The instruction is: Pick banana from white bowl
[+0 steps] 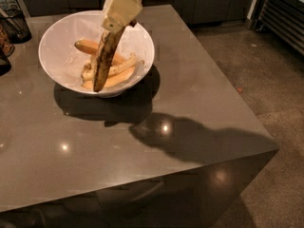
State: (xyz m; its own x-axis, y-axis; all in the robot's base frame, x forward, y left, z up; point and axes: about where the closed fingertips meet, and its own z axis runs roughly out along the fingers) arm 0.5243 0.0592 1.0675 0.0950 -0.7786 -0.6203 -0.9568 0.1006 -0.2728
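Observation:
The white bowl [57, 42] stands at the back left of the grey table. My gripper [118, 14] is above the bowl's middle, shut on the upper end of the banana [104, 58], a long one mottled dark brown. The banana hangs nearly upright, tilted a little, with its lower tip over the bowl's front part. Other bananas [110, 75] lie in the bowl: a smooth orange-yellow one at the back and paler ones at the front.
The grey table [190, 103] ends at the right and the front, with floor beyond. A dark wire basket [14, 25] and dark objects stand at the far left edge. Dark cabinets line the back.

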